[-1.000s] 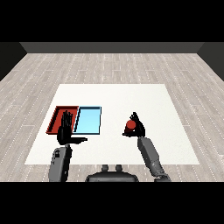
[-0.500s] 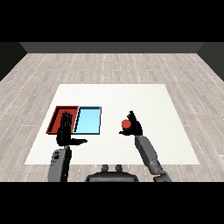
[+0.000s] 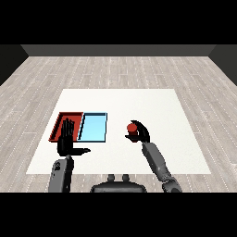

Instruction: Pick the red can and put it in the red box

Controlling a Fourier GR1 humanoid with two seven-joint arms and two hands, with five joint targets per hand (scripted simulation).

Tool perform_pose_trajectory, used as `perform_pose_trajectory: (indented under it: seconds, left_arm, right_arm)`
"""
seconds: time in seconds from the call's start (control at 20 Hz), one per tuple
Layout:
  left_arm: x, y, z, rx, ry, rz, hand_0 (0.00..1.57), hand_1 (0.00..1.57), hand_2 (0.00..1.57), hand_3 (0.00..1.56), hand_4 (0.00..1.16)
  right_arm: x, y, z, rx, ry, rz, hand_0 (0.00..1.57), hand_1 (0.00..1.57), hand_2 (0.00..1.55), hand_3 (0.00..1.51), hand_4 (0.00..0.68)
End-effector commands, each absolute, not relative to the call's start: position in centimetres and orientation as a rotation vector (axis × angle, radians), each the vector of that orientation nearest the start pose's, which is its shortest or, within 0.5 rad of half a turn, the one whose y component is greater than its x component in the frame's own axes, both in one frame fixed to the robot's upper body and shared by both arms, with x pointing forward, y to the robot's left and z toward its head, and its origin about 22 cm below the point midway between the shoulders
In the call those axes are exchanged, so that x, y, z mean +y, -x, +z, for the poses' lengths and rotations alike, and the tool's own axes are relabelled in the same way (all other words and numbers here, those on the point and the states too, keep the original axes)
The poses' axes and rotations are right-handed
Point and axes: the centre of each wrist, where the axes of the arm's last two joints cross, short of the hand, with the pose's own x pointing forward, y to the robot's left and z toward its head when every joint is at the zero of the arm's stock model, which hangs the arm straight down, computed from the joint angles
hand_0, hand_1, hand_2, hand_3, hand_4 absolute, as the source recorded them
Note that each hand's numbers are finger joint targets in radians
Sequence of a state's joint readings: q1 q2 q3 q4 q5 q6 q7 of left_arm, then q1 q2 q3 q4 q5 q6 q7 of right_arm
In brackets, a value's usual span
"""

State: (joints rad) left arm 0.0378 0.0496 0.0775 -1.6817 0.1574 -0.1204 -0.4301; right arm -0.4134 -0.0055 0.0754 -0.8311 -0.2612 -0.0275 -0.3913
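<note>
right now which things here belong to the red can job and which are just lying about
Part of the job:
- red can, held in the curled right hand
- red tray, the place where it goes

Just there:
- light blue tray, beside the red one
- left hand, open, holding nothing, in front of the red tray
- white table

A matt white table (image 3: 139, 99) fills the frame's middle, over pale grey wood-plank flooring (image 3: 115, 69). At centre left lie smooth, plastic-looking trays, one red (image 3: 59, 124), one light blue (image 3: 95, 129). The black hands look matt; the grey forearms smooth.
</note>
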Motion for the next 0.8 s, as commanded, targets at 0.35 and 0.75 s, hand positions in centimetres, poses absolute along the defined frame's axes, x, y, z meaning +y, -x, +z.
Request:
perform_pose_trajectory:
  seconds: [0.35, 0.75]
  left_arm:
    - [24.6, -23.5, 2.7, -2.093, 0.121, 0.088, 0.0, 0.0, 0.0, 0.0, 0.0]
    - [24.1, -23.5, 1.9, -2.096, 0.124, 0.075, 0.0, 0.0, 0.0, 0.0, 0.0]
  right_arm:
    - [-17.4, -32.1, -7.1, -1.539, -0.042, 0.076, 1.53, 1.53, 1.47, 1.42, 0.551]
    - [-17.2, -31.7, -6.4, -1.53, -0.03, 0.069, 1.55, 1.55, 1.47, 1.41, 0.558]
